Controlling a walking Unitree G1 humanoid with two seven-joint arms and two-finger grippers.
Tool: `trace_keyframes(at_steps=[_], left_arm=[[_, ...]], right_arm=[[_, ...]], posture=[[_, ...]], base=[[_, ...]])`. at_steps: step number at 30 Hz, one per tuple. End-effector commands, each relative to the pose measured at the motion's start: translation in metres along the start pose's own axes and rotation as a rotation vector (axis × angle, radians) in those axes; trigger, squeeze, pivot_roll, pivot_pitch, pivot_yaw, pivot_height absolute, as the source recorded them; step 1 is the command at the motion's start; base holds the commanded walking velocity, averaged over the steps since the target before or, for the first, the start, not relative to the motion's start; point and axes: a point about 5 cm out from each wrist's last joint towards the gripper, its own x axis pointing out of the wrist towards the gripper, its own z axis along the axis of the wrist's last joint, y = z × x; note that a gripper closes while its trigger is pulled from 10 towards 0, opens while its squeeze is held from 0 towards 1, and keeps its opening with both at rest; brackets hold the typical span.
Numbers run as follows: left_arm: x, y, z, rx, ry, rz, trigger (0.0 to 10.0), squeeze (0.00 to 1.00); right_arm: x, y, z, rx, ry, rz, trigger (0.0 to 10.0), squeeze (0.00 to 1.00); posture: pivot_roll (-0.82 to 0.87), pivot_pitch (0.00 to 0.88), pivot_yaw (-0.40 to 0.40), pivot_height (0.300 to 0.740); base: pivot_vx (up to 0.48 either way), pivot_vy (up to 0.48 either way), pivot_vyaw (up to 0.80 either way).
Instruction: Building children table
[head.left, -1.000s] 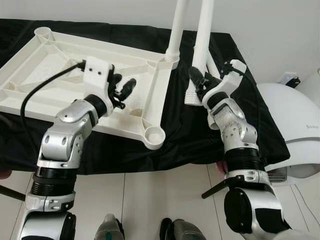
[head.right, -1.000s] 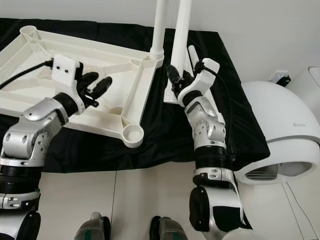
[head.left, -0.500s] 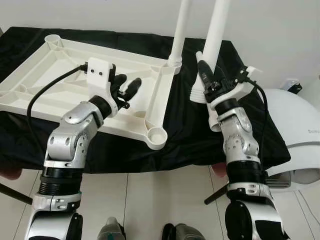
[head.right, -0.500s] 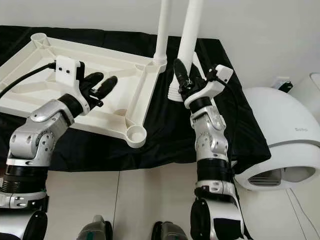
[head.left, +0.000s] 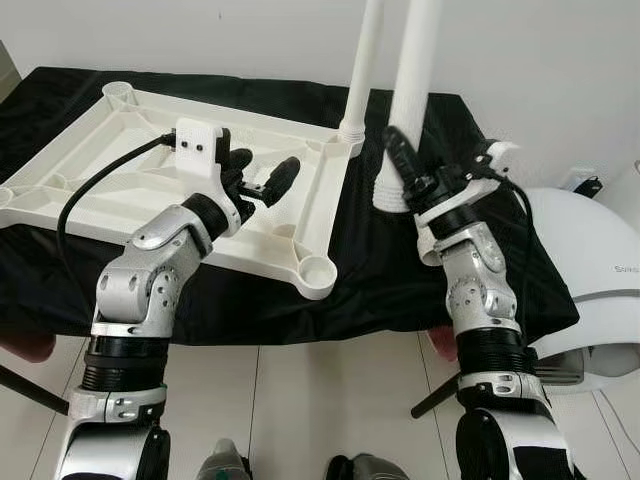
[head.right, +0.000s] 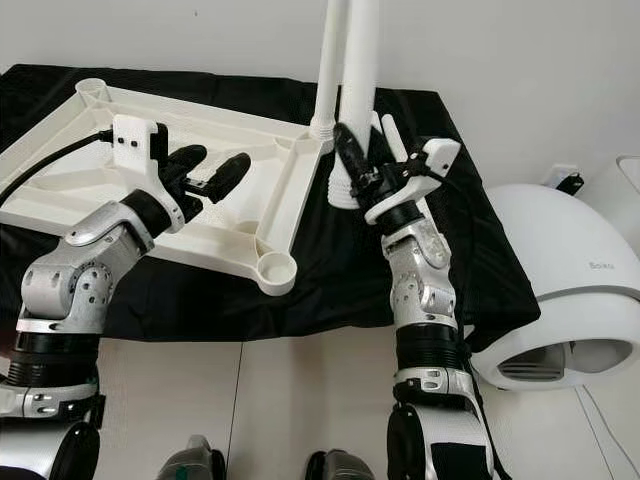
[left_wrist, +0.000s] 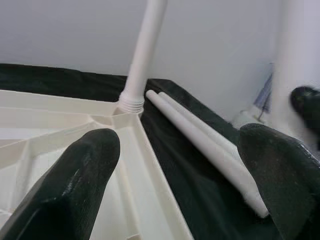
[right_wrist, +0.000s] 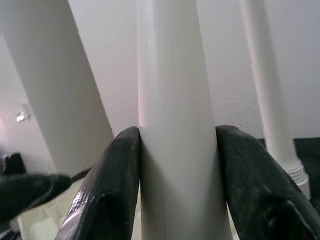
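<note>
Right claw (head.right: 352, 165) squeezes a white leg (head.right: 358, 100), upright beside the upside-down top (head.right: 120, 130) on the bench (head.right: 330, 280). Left claw (head.left: 262, 180) hovers unclenched over it. If I tilt, the leg could slip or miss its socket (head.right: 275, 268).

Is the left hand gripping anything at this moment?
No: in the left wrist view the left hand is open, its two black fingers spread apart over the upturned white plastic tabletop with nothing between them.
</note>
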Motion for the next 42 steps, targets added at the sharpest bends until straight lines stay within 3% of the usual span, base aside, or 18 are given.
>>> trace_keyframes(at_steps=[1, 2, 5, 7, 16, 30, 42], left_arm=[[0.001, -0.008, 0.003, -0.011, -0.002, -0.127, 10.0, 0.12], [0.001, -0.012, 0.003, -0.038, 0.0, -0.167, 10.0, 0.0], [0.002, -0.022, 0.005, -0.085, -0.003, -0.237, 10.0, 0.0], [0.005, -0.037, 0.012, -0.178, -0.02, -0.359, 10.0, 0.0], [0.012, -0.044, 0.028, -0.227, -0.043, -0.469, 10.0, 0.0], [0.019, -0.033, 0.029, -0.231, 0.0, -0.446, 10.0, 0.0], [0.028, -0.02, 0.041, -0.27, -0.023, -0.376, 10.0, 0.0]], right_arm=[[-0.002, -0.001, 0.0, -0.018, -0.003, 0.012, 10.0, 0.0], [-0.003, 0.0, -0.003, -0.022, 0.014, 0.034, 10.0, 0.0], [-0.004, 0.001, -0.008, -0.022, 0.042, 0.065, 10.0, 0.0], [-0.007, 0.005, -0.018, -0.025, 0.099, 0.145, 10.0, 0.0], [-0.013, 0.013, -0.031, -0.004, 0.208, 0.324, 10.0, 0.0], [-0.019, 0.016, -0.033, -0.013, 0.242, 0.426, 10.0, 0.0], [-0.022, 0.019, -0.035, -0.014, 0.253, 0.453, 10.0, 0.0]], posture=[[0.03, 0.0, -0.041, 0.74], [0.03, 0.0, -0.046, 0.74], [0.04, 0.0, -0.056, 0.74], [0.06, 0.0, -0.066, 0.74], [0.07, 0.0, -0.08, 0.74], [0.05, 0.0, -0.072, 0.74], [0.05, 0.0, -0.059, 0.74]], base=[[0.0, 0.0, 0.0], [0.0, 0.0, 0.0], [0.0, 0.0, 0.0], [0.0, 0.0, 0.0], [0.0, 0.0, 0.0], [0.0, 0.0, 0.0], [0.0, 0.0, 0.0]])
